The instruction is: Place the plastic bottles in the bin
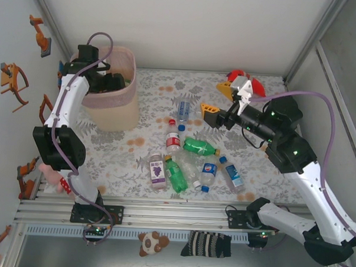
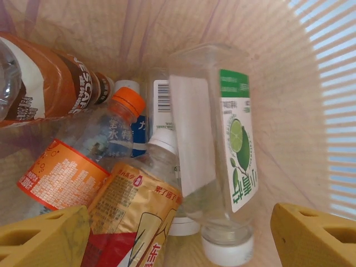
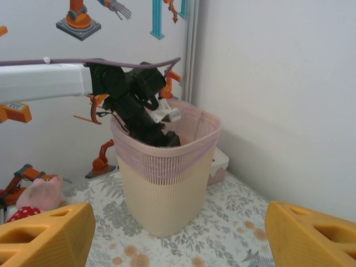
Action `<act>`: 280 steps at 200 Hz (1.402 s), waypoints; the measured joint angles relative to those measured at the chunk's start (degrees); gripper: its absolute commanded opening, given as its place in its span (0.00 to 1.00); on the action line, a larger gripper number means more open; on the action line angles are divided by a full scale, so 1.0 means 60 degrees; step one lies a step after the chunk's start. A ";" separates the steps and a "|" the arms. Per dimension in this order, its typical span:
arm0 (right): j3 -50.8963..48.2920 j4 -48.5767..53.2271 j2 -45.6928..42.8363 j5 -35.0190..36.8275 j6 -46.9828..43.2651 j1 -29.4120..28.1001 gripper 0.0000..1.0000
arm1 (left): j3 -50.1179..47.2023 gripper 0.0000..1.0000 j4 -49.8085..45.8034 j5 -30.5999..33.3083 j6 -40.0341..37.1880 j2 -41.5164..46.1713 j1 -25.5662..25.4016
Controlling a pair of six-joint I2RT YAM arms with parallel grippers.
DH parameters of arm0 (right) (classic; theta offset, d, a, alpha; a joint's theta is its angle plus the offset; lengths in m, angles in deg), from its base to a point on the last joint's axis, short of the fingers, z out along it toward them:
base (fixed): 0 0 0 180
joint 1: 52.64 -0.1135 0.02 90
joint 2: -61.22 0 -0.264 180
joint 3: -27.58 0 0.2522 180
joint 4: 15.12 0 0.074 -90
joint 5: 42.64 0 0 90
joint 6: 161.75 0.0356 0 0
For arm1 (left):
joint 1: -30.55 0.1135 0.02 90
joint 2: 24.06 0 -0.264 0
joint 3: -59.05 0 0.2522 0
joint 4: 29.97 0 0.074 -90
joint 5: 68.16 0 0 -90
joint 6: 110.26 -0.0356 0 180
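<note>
Bottles (image 1: 173, 142) lie loose on the floral surface (image 1: 150, 88) in the top view, clustered from its centre toward 6 o'clock. Among them are a green bottle (image 1: 200, 147) on its side, a purple-labelled bottle (image 1: 158, 170) at the cluster's 7 o'clock edge, and a blue-labelled bottle (image 1: 208, 175) near 5 o'clock. One clear bottle (image 1: 183, 108) sits slightly apart at 12 o'clock of the group.

The bin (image 1: 117, 113) stands at 10 o'clock on the surface, near the left wall. The left arm (image 1: 70, 102) bends over its rim, and the left gripper (image 1: 112, 82) is down inside the bin. From the left wrist, that gripper (image 2: 178, 222) is released, its yellow fingers (image 2: 44, 239) spread wide and touching nothing.

Below them more bottles are piled in the bin:
- a lime-labelled bottle (image 2: 214, 161) with its cap toward the camera
- an orange-capped bottle (image 2: 83, 156) at 9 o'clock of it
- a brown coffee bottle (image 2: 50, 83) at 10 o'clock
- a yellow-labelled bottle (image 2: 136, 214) at 7 o'clock

The right gripper (image 1: 210, 96) hangs above the surface at 1 o'clock of the loose cluster, released and empty, pointing toward the bin. The red-orange fish plush (image 1: 258, 87) lies behind it. From the right wrist its fingers (image 3: 44, 233) stand well apart, framing the bin (image 3: 167, 189) with the left arm dipping into it.
</note>
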 measured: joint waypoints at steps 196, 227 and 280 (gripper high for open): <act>0.1628 0.3858 0.4499 0.1202 -0.3005 0.1647 0.78 | -0.1304 0.86 0.1260 -0.1341 0.0237 0.3311 0.0000; 0.2084 0.4248 0.5810 0.1162 -0.3807 0.2106 0.79 | -0.1596 0.86 0.1479 -0.1530 0.0335 0.3446 0.0000; 0.3537 0.4881 0.8692 0.1537 -0.5107 0.2266 0.82 | -0.1920 0.87 0.1727 -0.1891 0.0506 0.3708 0.0000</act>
